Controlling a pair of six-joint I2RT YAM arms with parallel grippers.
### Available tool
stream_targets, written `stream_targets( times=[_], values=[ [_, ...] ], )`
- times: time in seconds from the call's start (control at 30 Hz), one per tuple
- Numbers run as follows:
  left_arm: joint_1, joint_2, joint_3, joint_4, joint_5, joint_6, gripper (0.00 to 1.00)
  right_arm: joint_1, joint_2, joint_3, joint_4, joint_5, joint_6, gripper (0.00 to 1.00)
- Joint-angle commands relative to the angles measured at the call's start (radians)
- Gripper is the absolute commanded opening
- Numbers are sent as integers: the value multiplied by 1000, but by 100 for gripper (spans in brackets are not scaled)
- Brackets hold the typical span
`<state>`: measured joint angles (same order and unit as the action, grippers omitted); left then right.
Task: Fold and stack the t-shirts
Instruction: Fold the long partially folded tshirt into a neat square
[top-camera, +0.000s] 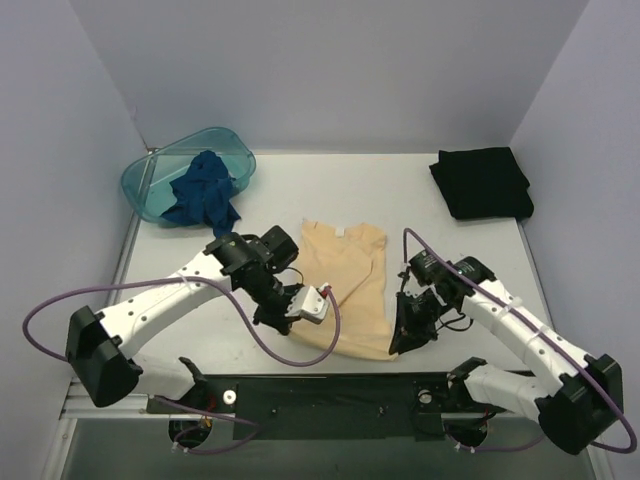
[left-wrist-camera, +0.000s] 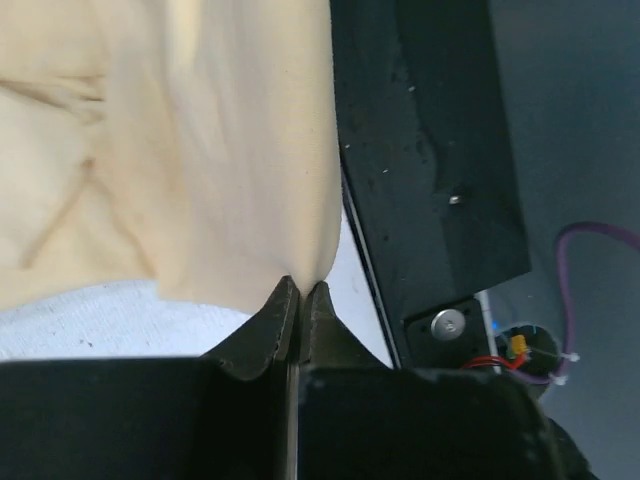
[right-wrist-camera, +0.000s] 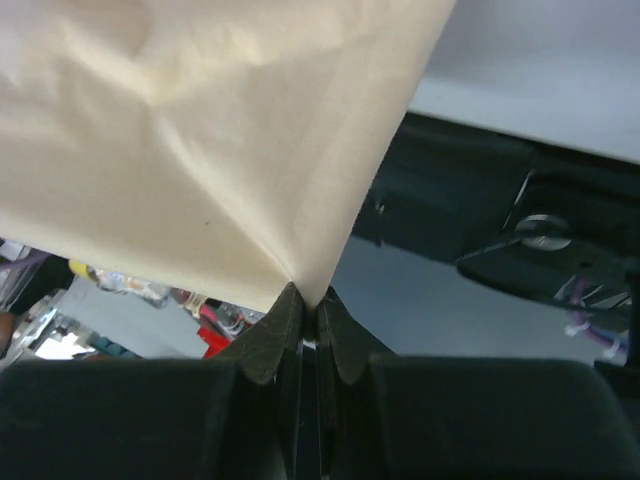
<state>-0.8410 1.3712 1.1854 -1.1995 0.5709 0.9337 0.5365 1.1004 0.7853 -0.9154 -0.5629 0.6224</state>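
Observation:
The pale yellow-tan t-shirt (top-camera: 345, 280) lies spread in the middle of the table, collar toward the back. My left gripper (top-camera: 283, 318) is shut on its near left hem corner; the left wrist view shows the cloth (left-wrist-camera: 190, 150) pinched at my left gripper (left-wrist-camera: 299, 288). My right gripper (top-camera: 402, 340) is shut on the near right hem corner, the cloth (right-wrist-camera: 200, 130) running up from my right gripper (right-wrist-camera: 307, 297). The black t-shirt (top-camera: 481, 182) lies folded at the back right. The dark blue t-shirt (top-camera: 204, 190) is crumpled, hanging over the basin's rim.
The teal translucent basin (top-camera: 160, 172) stands at the back left against the wall. A black mounting bar (top-camera: 330, 395) runs along the table's near edge. White walls close the table on three sides. Purple cables loop beside both arms.

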Motion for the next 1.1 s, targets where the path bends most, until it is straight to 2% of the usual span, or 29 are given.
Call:
stream_targets(
  times=[0.0, 0.13, 0.23, 0.27, 0.33, 0.4, 0.5, 0.63, 0.77, 0.97, 1.03, 1.07],
  values=[
    [28, -44, 108, -230, 136, -50, 0, 10, -56, 83, -181, -57, 80, 0],
    [192, 21, 224, -155, 152, -140, 0, -56, 82, 196, -136, -75, -13, 0],
    [285, 155, 321, -66, 156, -234, 0, -151, 212, 310, -90, -104, -117, 0],
    [324, 187, 371, -57, 156, -255, 0, -217, 278, 330, -65, -123, -136, 0],
    [364, 297, 439, -43, 165, -265, 0, -295, 373, 400, -27, -152, -161, 0],
    [404, 375, 483, 30, 173, -315, 0, -328, 482, 480, 2, -181, -179, 0],
    [439, 474, 549, 89, 181, -366, 0, -368, 674, 590, 30, -235, -193, 0],
    [465, 614, 660, 176, 135, -450, 0, -417, 834, 716, 36, -224, -191, 0],
    [484, 727, 770, 224, 106, -513, 0, -466, 914, 801, 87, -215, -139, 0],
    [484, 822, 803, 302, 78, -546, 0, -486, 1042, 899, 119, -186, -92, 0],
    [480, 848, 815, 342, 54, -565, 5, -495, 1072, 919, 145, -152, -73, 4],
    [479, 867, 819, 371, 44, -573, 10, -500, 1081, 927, 154, -129, -52, 4]
  ],
)
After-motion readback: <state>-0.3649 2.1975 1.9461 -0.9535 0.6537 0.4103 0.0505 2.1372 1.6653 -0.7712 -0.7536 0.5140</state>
